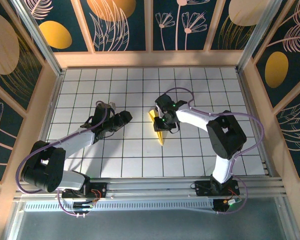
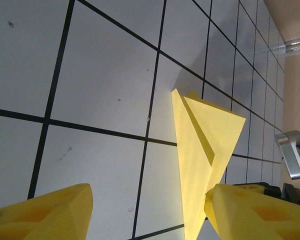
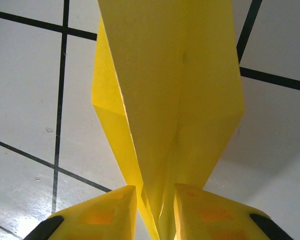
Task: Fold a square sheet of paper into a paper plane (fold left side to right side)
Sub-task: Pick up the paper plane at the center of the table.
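Two grippers and one folded sheet are before us. The paper plane (image 1: 159, 132) lies near the middle of the gridded table (image 1: 140, 157), a slim yellow dart with its point toward the arm bases and its wide end away from them. We note creased layers along its length, and in the left wrist view the upper flap (image 2: 212, 135) stands raised off the surface.

The right gripper (image 1: 166, 120) is over the plane's middle. In the right wrist view its yellow pads (image 3: 107, 212) stand close on either side of the folded ridge (image 3: 175, 90), with paper in the narrow gap between them. We record it as not yet clamped on the paper plane.

The left gripper (image 1: 124, 119) is to the left of the plane, apart from it. Its fingers (image 2: 55, 212) are spread wide with bare tile between them; it holds nothing.
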### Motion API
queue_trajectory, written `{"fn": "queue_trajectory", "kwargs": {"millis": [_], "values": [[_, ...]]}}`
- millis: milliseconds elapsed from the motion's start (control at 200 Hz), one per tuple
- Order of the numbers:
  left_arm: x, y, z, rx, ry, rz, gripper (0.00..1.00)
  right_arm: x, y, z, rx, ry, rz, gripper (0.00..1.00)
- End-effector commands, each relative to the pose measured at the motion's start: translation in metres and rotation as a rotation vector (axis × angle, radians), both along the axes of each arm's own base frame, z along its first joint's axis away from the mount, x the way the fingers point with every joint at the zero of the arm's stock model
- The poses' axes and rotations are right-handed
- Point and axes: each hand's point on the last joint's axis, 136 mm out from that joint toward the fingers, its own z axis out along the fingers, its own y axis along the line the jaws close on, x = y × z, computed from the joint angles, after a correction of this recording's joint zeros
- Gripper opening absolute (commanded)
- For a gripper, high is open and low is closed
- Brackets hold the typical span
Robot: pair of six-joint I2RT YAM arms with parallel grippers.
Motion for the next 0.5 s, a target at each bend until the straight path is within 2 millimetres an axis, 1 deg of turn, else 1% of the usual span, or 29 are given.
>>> {"fn": "queue_trajectory", "kwargs": {"millis": [0, 295, 495], "values": [[0.004, 0.0, 0.013, 0.011, -0.041, -0.003, 0.64, 0.002, 0.004, 0.0, -0.016, -0.004, 0.012, 0.24], [0.003, 0.001, 0.012, 0.018, -0.038, -0.003, 0.64, 0.002, 0.003, -0.01, -0.048, -0.001, 0.011, 0.18], [0.002, 0.001, 0.011, 0.02, -0.036, -0.006, 0.65, 0.001, 0.002, -0.019, -0.074, 0.005, 0.007, 0.17]]}}
